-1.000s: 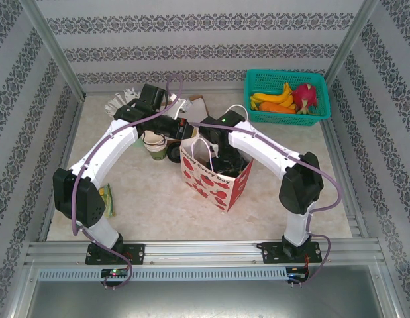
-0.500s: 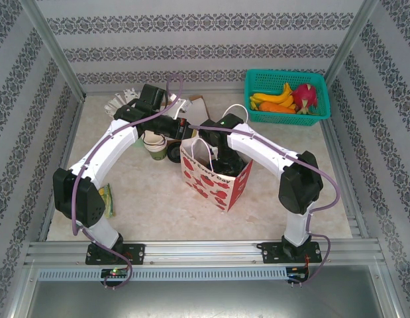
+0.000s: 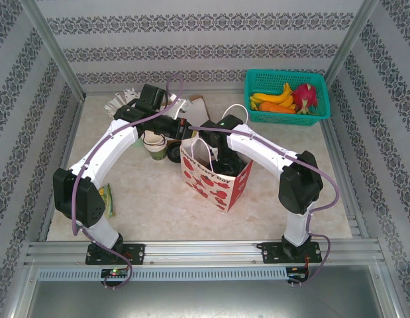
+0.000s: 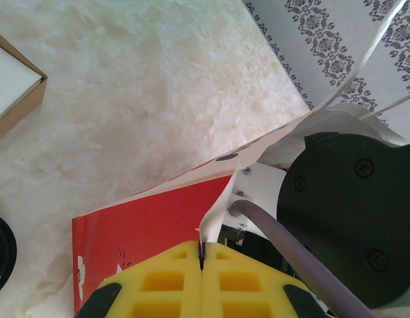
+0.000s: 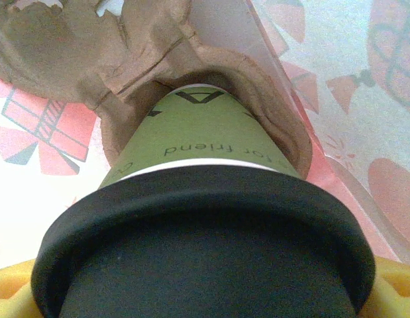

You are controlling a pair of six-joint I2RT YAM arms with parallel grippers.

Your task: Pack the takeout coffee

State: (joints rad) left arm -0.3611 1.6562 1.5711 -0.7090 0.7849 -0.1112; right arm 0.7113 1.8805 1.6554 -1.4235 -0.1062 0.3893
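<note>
Two arms work on one paper bag [image 3: 216, 177], which stands upright near the middle of the tabletop [image 3: 158, 199].

1. State of the left jaws: clenched on the top rim of the bag. In the left wrist view the yellow pads [image 4: 158, 288] meet with the paper edge pinched between them, and this holds the mouth of the bag open.
2. State of the right jaws: lowered into the bag and grasping the takeout coffee [image 5: 198, 146] at its black lid [image 5: 205, 258]. Yellow padding shows at either side of the lid.
3. Location of the cup: inside the bag, upright, with its base in a socket of the brown pulp carrier [image 5: 145, 59]. Whether the base is fully seated cannot be told.

Step in hand: placement of the cup in the bag, judged to be close to completion.

Next move, as judged:
- Confirm that the cup sits firmly in the socket, then release the right jaws.
- Withdraw the right arm straight up, clear of the rim and the handles.
- Hold the rim with the left jaws until the right arm is out.

Caution: a lift before full release may pull the lid or tip the cup.
</note>
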